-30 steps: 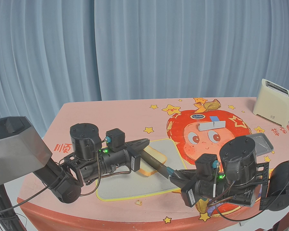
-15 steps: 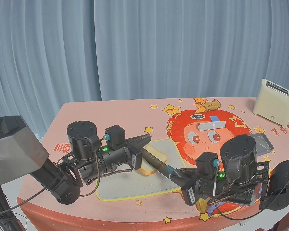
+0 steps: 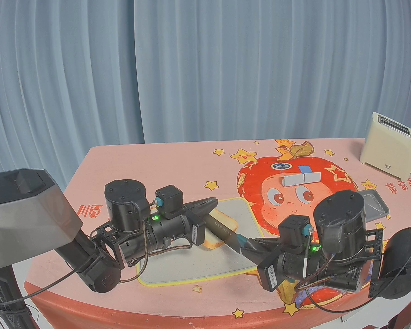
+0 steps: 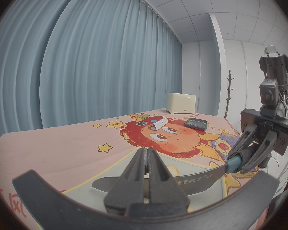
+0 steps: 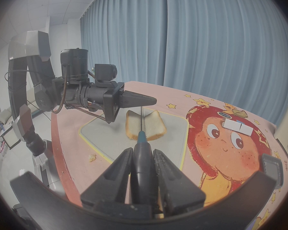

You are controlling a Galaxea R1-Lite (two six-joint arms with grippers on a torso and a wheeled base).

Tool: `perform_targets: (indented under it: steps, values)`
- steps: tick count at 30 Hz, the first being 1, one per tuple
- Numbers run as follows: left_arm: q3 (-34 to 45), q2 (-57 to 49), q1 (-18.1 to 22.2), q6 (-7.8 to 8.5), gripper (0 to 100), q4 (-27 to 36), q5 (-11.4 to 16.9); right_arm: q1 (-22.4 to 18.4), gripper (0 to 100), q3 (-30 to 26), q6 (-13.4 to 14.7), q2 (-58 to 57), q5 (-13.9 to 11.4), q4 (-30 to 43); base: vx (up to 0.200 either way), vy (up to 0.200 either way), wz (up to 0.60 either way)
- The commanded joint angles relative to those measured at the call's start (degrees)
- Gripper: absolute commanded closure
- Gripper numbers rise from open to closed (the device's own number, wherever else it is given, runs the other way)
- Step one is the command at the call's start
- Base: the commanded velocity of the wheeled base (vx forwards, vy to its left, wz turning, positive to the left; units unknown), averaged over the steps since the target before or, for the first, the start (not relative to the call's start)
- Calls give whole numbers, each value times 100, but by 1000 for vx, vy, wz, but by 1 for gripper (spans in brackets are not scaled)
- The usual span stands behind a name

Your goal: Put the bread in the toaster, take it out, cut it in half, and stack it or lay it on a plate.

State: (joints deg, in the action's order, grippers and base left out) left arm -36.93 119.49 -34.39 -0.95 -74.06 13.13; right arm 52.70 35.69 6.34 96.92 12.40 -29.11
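Head view: knife (image 3: 223, 229) across bread (image 3: 231, 221); tray (image 3: 374, 204) near toaster (image 3: 390, 145)

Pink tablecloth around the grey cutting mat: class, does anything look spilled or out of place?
Yes: a small tan bread crumb lies on the pink tablecloth, just off the near edge of the yellow-edged grey cutting mat, apart from the bread slice.

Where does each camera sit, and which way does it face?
Head view: on the head, facing forward and down at the table; the left fingers and right fingers show, apart, with the bread between them.
Left wrist view: behind the left fingers, facing across the table toward the toaster and the right fingers.
Right wrist view: behind the right fingers, facing along the knife toward the bread and the left fingers.
Shared: all three show the knife.
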Motion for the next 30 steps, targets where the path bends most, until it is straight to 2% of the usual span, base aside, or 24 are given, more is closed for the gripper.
perform_targets:
  steps: [1,19,30]
  values:
    - [10,83,2,-2,100,58,-3,12,100,-10,-1,12,-1,28,0,0,0]
    - [-16,-119,-15,7,100,23,-12,3,100,-19,-1,20,-1,20,0,0,0]
    - [10,-532,-15,7,100,23,-12,3,100,52,113,47,-9,-33,0,0,0]
